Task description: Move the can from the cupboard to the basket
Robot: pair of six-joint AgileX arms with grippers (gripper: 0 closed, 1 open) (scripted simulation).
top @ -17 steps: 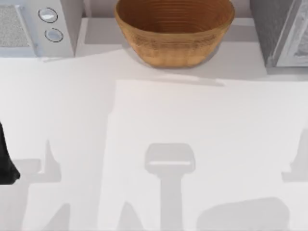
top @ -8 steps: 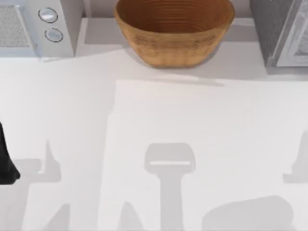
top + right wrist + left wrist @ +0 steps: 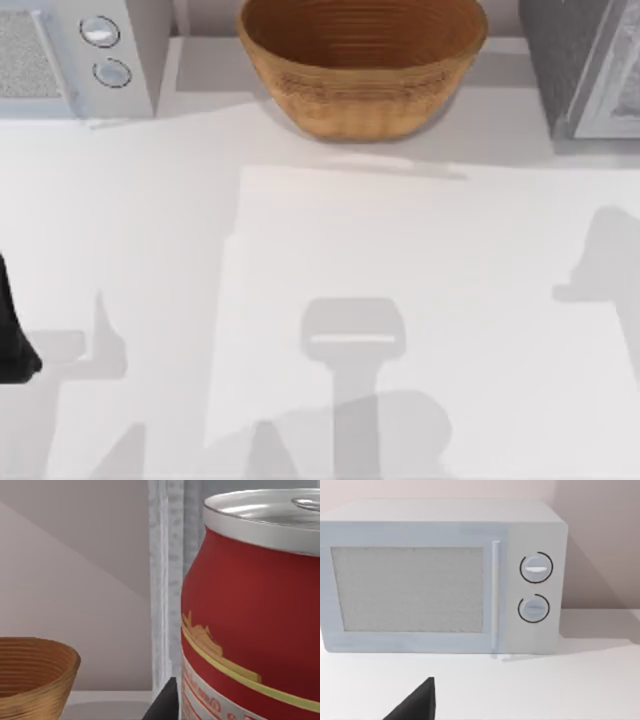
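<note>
At the table's far left stands a pale microwave [image 3: 440,577] with two round knobs [image 3: 536,568], no lettering readable on it. The left arm [image 3: 12,330] sits parked at the left edge; whether its claw is wide or narrow cannot be told. The basket [image 3: 362,62] rests at the back centre of the table. At the far right is the grey cupboard [image 3: 585,65]. The right wrist view shows the can [image 3: 252,615] close up beside the cupboard's frame, red with a gold stripe and a white band of unreadable red print; the right claw's state cannot be told.
</note>
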